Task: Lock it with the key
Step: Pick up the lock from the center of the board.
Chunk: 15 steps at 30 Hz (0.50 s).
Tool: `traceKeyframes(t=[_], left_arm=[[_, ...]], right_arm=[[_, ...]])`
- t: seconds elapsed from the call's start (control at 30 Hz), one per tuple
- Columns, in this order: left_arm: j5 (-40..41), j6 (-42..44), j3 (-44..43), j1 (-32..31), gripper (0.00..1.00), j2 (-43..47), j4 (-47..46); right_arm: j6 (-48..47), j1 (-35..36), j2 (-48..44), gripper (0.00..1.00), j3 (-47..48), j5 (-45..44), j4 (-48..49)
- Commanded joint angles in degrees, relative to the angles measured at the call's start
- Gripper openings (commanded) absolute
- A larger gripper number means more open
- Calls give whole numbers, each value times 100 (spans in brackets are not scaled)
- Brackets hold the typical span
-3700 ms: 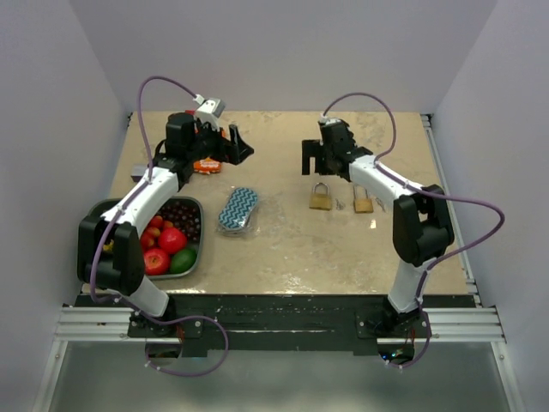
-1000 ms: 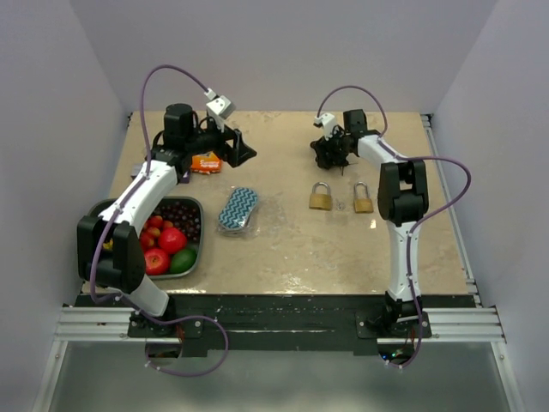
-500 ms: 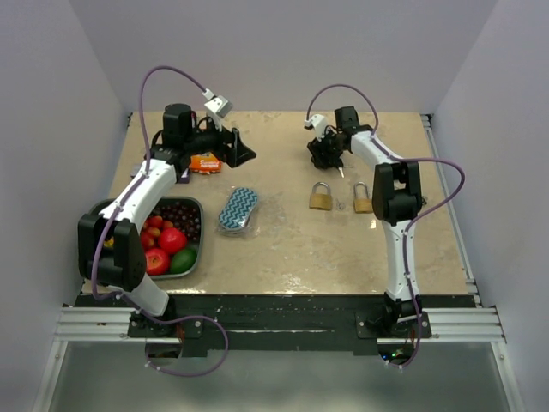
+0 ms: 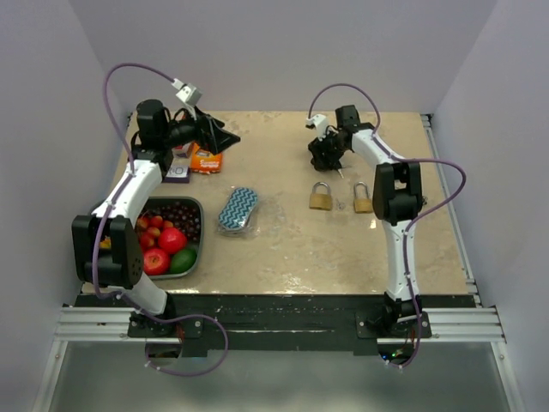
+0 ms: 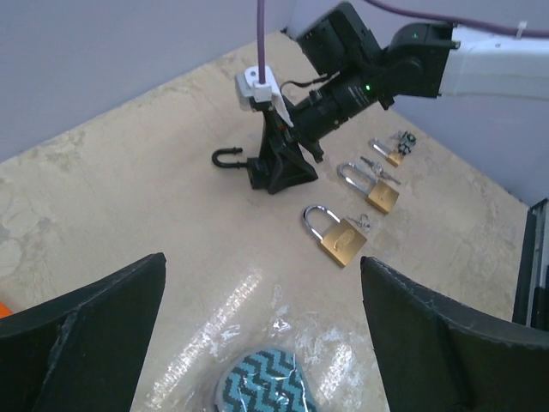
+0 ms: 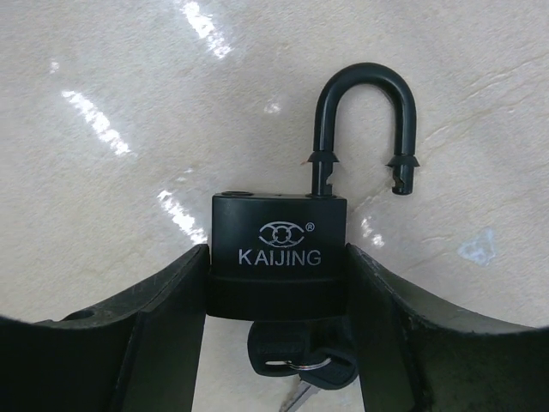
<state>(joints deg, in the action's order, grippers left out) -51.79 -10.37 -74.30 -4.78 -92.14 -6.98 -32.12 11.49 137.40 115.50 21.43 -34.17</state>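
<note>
Right gripper [image 6: 276, 287] fingers [image 6: 163, 318] clamp black padlock [image 6: 279, 245] mid-frame, shackle [image 6: 364, 81] open, key [image 6: 296, 365] in its base; left gripper [image 4: 225, 137] spread wide, upper left.

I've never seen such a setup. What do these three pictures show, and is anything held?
Two robot arms are bolted to the near edge of a table. One picture looks down from above; the other two come from wrist cameras. On it: a fruit tray, a pouch, an orange packet and brass padlocks. The right pincer grips a black padlock by its sides; its shackle is open and a key sits in it. The left pincer is open and empty.
</note>
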Motion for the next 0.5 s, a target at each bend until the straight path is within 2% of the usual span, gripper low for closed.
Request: traceKeyframes(t=[0.0,0.1,0.2,0.37,0.4,0.47], left_arm=[[-726,-896,205,380,100,-58,-1585],[-902,-555,250,442,100,-94,-1833],[-1104,340,180,442,100,-94,-1457],[-1325,2124,250,434,99,47,-876],[-1377,2405,258,408,99,55,-509],[-1430,3511,276,337,97,161,19]], right_arm=[[285,11,-960,0,402,493,-317],[417,3,-1294,0,403,747,-606],[461,38,-1776,0,167,1195,-949],[610,222,-2515,0,-343,1987,-1424],[645,266,-2717,0,-423,2083,-1460],[750,389,-2903,0,-555,2461,-1566]])
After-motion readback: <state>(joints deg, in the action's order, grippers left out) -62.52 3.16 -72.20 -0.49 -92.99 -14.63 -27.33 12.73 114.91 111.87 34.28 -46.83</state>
